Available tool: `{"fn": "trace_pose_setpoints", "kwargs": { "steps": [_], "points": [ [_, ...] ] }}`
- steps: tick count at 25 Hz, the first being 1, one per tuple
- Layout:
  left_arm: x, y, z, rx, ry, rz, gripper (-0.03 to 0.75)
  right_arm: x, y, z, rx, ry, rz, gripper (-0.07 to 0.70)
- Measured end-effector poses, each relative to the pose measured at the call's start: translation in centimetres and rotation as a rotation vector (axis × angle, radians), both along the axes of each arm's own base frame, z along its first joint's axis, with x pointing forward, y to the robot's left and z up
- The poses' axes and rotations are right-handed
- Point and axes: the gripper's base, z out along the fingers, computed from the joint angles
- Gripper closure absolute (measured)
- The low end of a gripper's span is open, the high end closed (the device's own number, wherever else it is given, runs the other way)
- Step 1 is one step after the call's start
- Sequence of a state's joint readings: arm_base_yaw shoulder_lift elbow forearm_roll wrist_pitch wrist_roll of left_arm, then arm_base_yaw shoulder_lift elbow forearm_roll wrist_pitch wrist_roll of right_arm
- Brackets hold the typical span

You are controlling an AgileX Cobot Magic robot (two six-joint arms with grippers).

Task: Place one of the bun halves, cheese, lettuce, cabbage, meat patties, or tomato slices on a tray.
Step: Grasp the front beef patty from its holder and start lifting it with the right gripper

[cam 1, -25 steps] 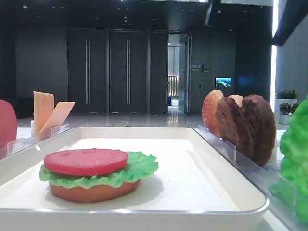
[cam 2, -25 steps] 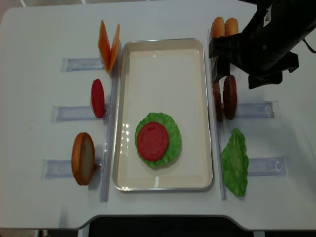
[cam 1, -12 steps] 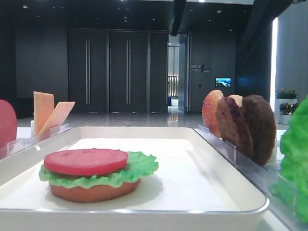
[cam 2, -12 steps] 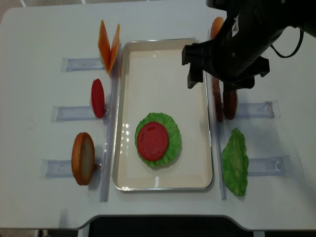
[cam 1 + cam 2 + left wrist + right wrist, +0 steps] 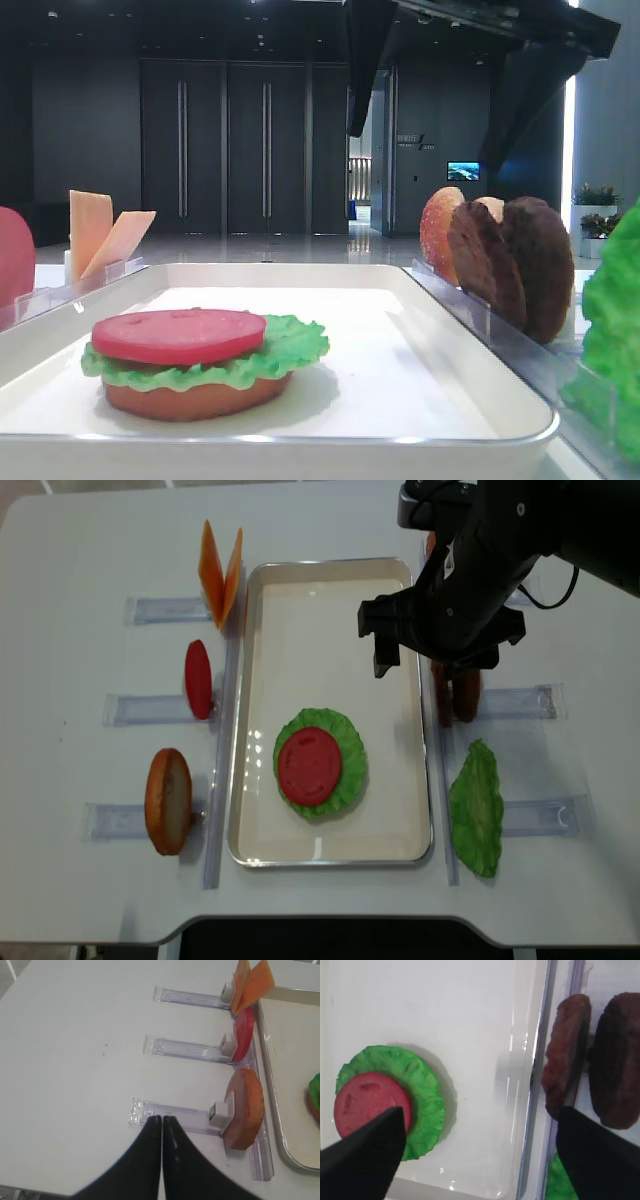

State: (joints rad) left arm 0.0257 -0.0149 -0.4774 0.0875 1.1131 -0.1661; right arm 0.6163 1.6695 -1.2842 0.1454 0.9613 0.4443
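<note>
On the white tray (image 5: 330,575) lies a stack: a bun half (image 5: 195,398), lettuce (image 5: 345,742) and a tomato slice (image 5: 310,765). My right gripper (image 5: 415,668) hangs open above the tray's right rim, holding nothing. In the right wrist view its fingertips (image 5: 395,1112) frame the tray floor, with the stack at the left. Two meat patties (image 5: 567,1055) stand upright in their rack just right of the rim. My left gripper (image 5: 161,1118) is shut and empty over the table, left of a standing bun half (image 5: 245,1107). Another lettuce leaf is in view.
Left racks hold cheese (image 5: 220,572), a tomato slice (image 5: 198,678) and a bun half (image 5: 168,800). On the right lie a lettuce leaf (image 5: 476,807) and clear acrylic racks (image 5: 520,702). More bun halves (image 5: 440,230) stand behind the patties.
My right arm has swung left and towards the front, from over the right racks to over the tray's right edge. Its jaws have stayed open.
</note>
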Motion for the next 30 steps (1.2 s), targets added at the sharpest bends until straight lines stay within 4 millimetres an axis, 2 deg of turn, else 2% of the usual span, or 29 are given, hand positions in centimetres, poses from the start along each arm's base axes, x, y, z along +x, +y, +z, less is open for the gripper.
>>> {"fn": "trace_pose_setpoints", "kwargs": {
  "steps": [9, 25, 30],
  "points": [
    [0.0, 0.0, 0.0, 0.0, 0.0, 0.0, 0.715, 0.6, -0.1, -1.0, -0.057, -0.018, 0.023, 0.05],
    [0.0, 0.0, 0.0, 0.0, 0.0, 0.0, 0.715, 1.0, -0.3, -1.0, -0.09, -0.064, 0.04, 0.05],
    [0.0, 0.0, 0.0, 0.0, 0.0, 0.0, 0.715, 1.4, -0.4, -1.8, -0.109, -0.049, 0.037, 0.05]
  ]
}}
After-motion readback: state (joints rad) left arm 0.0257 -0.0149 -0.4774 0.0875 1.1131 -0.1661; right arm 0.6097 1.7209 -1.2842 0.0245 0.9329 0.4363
